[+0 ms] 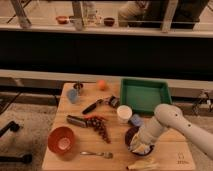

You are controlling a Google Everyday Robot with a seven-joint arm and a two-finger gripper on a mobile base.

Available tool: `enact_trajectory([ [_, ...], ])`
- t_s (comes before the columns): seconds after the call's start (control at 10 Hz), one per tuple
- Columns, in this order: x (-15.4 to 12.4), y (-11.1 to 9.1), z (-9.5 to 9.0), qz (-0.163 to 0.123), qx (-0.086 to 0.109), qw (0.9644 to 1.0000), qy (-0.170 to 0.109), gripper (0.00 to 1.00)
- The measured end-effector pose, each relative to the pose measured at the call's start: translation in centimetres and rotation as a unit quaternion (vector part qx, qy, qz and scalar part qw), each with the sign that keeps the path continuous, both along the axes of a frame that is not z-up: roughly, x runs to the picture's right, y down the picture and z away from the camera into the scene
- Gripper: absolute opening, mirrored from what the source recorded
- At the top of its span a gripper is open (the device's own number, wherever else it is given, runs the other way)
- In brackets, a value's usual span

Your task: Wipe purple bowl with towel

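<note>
The purple bowl (131, 135) sits near the front right of the wooden table (80, 160), mostly covered by my white arm. My gripper (140, 146) is down inside the bowl. A pale whitish towel (141, 148) bulges under the gripper's end, pressed against the bowl's inside. Only the bowl's left and front rim shows.
A white paper cup (123, 113) stands just behind the bowl, a green tray (145, 95) beyond it. An orange-red bowl (62, 139), a fork (97, 154), grapes (100, 126), an orange (102, 85) and a blue cup (73, 95) lie to the left. A banana (143, 164) lies at the front edge.
</note>
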State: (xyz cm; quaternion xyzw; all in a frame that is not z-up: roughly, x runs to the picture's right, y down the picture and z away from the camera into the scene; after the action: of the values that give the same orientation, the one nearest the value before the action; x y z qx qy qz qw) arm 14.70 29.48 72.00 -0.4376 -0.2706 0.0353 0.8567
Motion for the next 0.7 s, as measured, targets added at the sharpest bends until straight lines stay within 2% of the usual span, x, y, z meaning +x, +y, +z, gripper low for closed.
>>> enact_trajectory([
  [0.7,-3.0,-0.7,-0.6,0.002,0.006,0.9997,-0.022,0.00],
])
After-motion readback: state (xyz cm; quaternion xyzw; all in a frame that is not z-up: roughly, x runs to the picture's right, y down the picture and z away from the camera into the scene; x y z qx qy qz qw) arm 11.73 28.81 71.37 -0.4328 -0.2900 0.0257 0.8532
